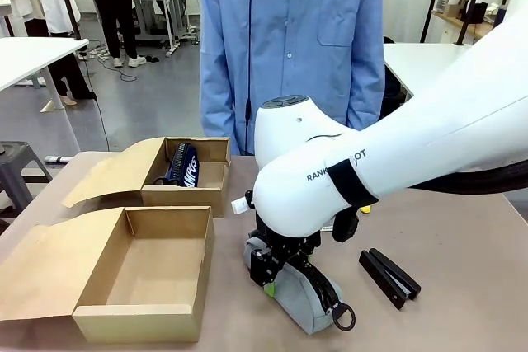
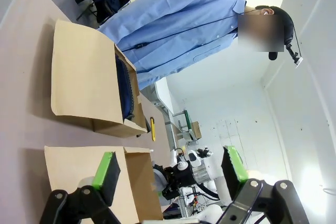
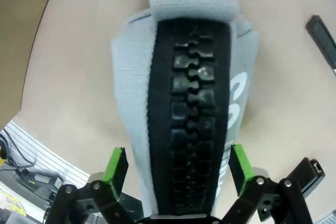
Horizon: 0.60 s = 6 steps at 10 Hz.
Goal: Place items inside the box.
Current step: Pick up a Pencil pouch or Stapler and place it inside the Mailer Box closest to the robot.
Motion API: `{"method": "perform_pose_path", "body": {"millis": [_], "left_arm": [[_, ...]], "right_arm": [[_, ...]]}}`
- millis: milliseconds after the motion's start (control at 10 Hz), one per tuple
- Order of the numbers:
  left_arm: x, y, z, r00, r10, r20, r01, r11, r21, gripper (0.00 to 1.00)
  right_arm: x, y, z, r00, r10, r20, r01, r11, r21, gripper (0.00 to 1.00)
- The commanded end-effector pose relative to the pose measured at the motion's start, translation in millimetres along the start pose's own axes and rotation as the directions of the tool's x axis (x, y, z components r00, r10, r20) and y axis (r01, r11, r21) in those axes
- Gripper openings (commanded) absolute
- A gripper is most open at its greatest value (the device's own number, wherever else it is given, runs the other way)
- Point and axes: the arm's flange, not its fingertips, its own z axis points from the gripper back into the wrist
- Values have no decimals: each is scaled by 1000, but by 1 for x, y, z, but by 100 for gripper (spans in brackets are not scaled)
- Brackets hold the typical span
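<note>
The right hand point(image 3: 177, 167) is open wide, with one green pad on each side of the grey pouch point(image 3: 186, 103). The pads stand just beside the cloth, and they do not look like they squeeze it yet. The pouch lies on the tabletop point(image 1: 462, 319) in the lower middle of the front view, with its black zip point(image 3: 197, 145) facing up and its ring pull point(image 1: 344, 316) at the lower right end. A black stapler point(image 1: 389, 276) lies to the right of the pouch, near it but not touching. In the lower left of the front view sits the near box point(image 1: 136, 323), open, with nothing on the part of its brown floor that shows. Behind it is the far box point(image 1: 186, 197), open too, with a dark blue thing point(image 1: 181, 166) inside. The left hand point(image 2: 170, 167) has its pads apart with nothing between them. A person in a blue coat point(image 1: 289, 39) stands at the far side, in the upper middle. I think the step in hand is grabbing the pouch. Next, the right hand needs to close on the soft pouch, lift it up over a box wall on the left and let go inside. I cannot tell which box is meant.
</note>
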Motion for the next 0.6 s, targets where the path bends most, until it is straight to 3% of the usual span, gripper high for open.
{"method": "perform_pose_path", "body": {"millis": [0,100,200,300,500], "left_arm": [[0,-1,-2,1000,-23,17,23,1000,-21,100],[0,-1,-2,1000,-23,17,23,1000,-21,100],[0,-1,-2,1000,-23,17,23,1000,-21,100],[0,-1,-2,1000,-23,17,23,1000,-21,100],[0,-1,-2,1000,-23,17,23,1000,-21,100]], "right_arm": [[-2,4,6,999,-34,32,36,997,-71,100],[-1,6,6,999,-27,36,30,997,-68,42],[-1,7,6,999,-23,41,25,998,-55,41],[-1,8,7,999,-30,37,33,997,-63,0],[-1,7,9,998,-48,29,50,997,-67,0]]}}
